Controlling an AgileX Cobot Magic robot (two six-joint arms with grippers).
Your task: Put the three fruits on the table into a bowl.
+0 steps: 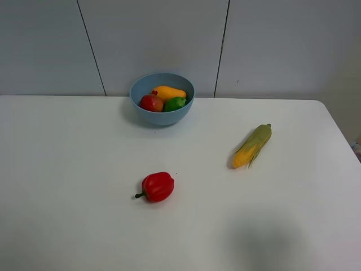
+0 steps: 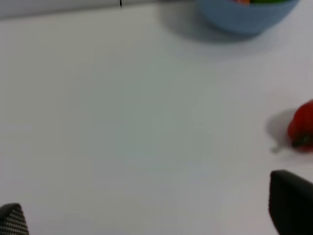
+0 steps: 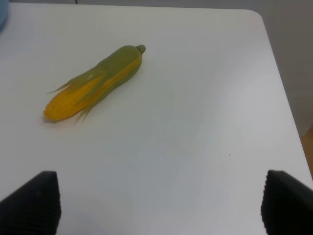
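Fruits all sit inside the bowl (image 1: pixel 162 97), which stands at the far side of the table (image 1: pixel 67 169), a bit left of centre, near the wall. In the bowl, left to right: pomegranate (image 1: pixel 151 103) on the near-left, mango (image 1: pixel 168 92) lying across the far side, lime (image 1: pixel 175 104) on the near-right. All three touch each other and rest below or about level with the rim.

Left gripper (image 2: pixel 156 208): only two dark fingertips (image 2: pixel 11 219) show at the edges of the left wrist view, spread wide, nothing between them, bare tabletop under the gap. It does not show in the high view. The same wrist view catches the bowl (image 2: pixel 244 17) at the far edge, blurred, and part of the bell pepper (image 2: pixel 302 125) off to the right.

Bell pepper (image 1: pixel 157 187) lies on the table nearer than the bowl, roughly in line with it, well apart, green stem pointing left.

Corn cob (image 1: pixel 252 145) lies to the right of both, tilted, husk end far-right, yellow tip near-left. Well apart from the bowl and the pepper.

Right gripper (image 3: pixel 159 200): two ribbed fingertips (image 3: pixel 32 200) at the edges of the right wrist view, wide apart, holding nothing. Corn cob (image 3: pixel 95 82) lies on the table beyond them, not touching. Not visible in the high view either.
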